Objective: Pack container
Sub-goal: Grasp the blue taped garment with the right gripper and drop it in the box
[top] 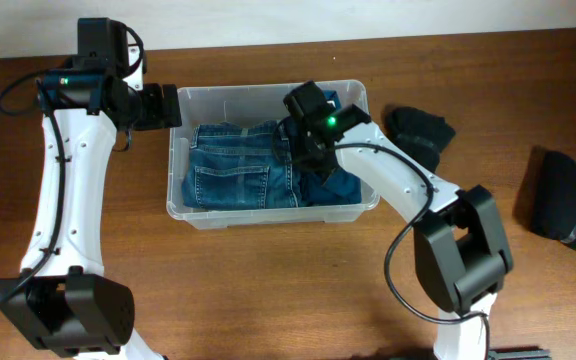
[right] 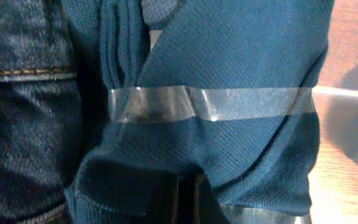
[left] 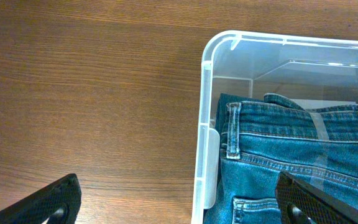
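The clear plastic container point(top: 268, 92) stands mid-table with folded blue jeans point(top: 230, 172) in its left part. My left gripper point(top: 175, 106) is open at the container's far-left corner. In the left wrist view its fingers point(left: 185, 208) straddle the left wall point(left: 206, 68), one outside over the table and one over the jeans point(left: 297, 143). My right gripper point(top: 313, 148) is down in the container's right part, shut on a folded teal knit garment point(right: 229, 56) bound with clear tape. The garment point(top: 323, 180) lies beside the jeans point(right: 23, 124) and covers the fingertips point(right: 185, 199).
A black garment point(top: 420, 130) lies on the wooden table just right of the container. A second black bundle point(top: 568, 200) sits near the right edge. The container's right wall point(right: 347, 124) is close beside the teal garment.
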Controlling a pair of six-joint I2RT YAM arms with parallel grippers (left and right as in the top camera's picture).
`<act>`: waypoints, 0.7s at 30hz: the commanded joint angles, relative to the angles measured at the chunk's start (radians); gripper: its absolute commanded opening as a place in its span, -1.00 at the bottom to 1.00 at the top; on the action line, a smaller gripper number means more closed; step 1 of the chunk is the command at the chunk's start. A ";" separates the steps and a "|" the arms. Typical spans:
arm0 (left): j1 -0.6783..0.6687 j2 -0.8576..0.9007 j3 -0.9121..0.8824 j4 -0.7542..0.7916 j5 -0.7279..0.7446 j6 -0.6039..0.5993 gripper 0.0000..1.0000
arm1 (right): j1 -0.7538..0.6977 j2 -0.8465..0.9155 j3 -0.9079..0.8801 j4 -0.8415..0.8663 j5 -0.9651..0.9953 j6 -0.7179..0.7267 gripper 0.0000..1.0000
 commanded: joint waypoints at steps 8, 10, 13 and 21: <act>0.002 0.007 -0.001 -0.003 -0.007 0.016 0.99 | -0.014 0.021 0.109 -0.154 -0.091 -0.042 -0.86; 0.002 0.007 -0.001 -0.003 -0.007 0.016 0.99 | -0.025 0.008 0.226 -0.248 -0.089 -0.056 -0.51; 0.002 0.007 -0.001 -0.003 -0.007 0.016 0.99 | -0.046 -0.004 0.397 -0.375 -0.087 -0.087 -0.03; 0.002 0.007 -0.001 -0.013 -0.006 0.016 0.99 | -0.260 -0.011 0.715 -0.697 -0.075 -0.124 0.71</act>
